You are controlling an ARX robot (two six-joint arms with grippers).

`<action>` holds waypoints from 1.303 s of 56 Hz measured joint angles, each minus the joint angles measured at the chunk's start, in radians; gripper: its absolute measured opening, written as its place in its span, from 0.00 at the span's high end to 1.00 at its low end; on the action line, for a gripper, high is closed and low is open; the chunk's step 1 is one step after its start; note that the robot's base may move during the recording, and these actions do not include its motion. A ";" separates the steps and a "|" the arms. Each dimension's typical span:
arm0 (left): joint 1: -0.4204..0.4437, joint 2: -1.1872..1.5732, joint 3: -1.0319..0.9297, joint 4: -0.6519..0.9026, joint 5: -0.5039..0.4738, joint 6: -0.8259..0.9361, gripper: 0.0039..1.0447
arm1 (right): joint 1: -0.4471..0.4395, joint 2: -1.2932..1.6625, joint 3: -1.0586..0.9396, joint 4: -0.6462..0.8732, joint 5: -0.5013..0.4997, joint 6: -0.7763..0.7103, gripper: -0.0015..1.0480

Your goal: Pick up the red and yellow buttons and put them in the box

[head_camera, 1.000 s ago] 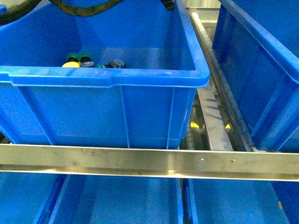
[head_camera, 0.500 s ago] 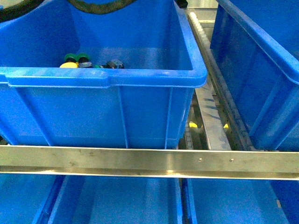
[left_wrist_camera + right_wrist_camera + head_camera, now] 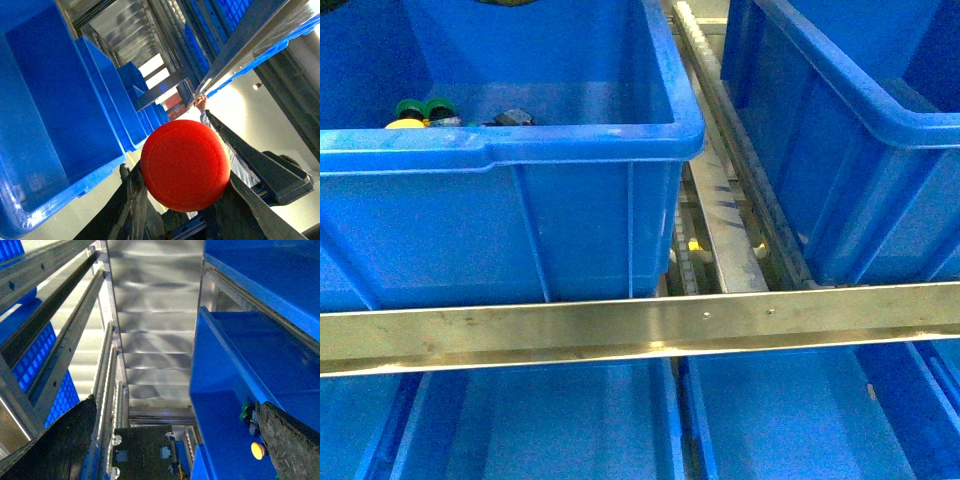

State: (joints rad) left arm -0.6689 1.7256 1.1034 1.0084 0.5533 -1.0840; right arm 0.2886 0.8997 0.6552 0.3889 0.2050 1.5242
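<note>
My left gripper is shut on the red button, whose round red cap fills the gap between the dark fingers. The yellow button lies at the back left of a blue bin, next to two green-capped buttons and a dark switch part. The right wrist view shows the same yellow button just beside one finger of my right gripper, which is open and holds nothing. Neither gripper shows in the front view. I cannot tell which blue bin is the box.
A second blue bin stands to the right, across a roller track. A steel rail crosses the front, with more blue bins below it. The left wrist view shows a row of blue bins and shelf beams.
In the front view everything has slid left: the bin with the buttons sits further left, and more of the right bin shows. The black cable at the top edge has almost gone.
</note>
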 joint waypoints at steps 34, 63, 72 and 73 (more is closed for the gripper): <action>-0.034 0.101 0.061 -0.001 -0.015 0.007 0.71 | -0.005 0.061 0.055 0.026 -0.027 -0.032 0.07; -0.048 0.121 0.101 -0.013 -0.030 0.009 0.72 | -0.043 0.062 0.053 -0.004 -0.049 -0.081 0.68; -0.047 0.114 0.100 -0.016 -0.037 0.013 0.70 | -0.047 0.062 0.052 -0.005 -0.049 -0.081 0.68; -0.047 0.113 0.100 -0.016 -0.038 0.013 0.68 | -0.047 0.062 0.052 -0.004 -0.049 -0.081 0.68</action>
State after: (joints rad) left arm -0.7162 1.8385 1.2037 0.9928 0.5152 -1.0706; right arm 0.2417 0.9619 0.7074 0.3847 0.1558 1.4429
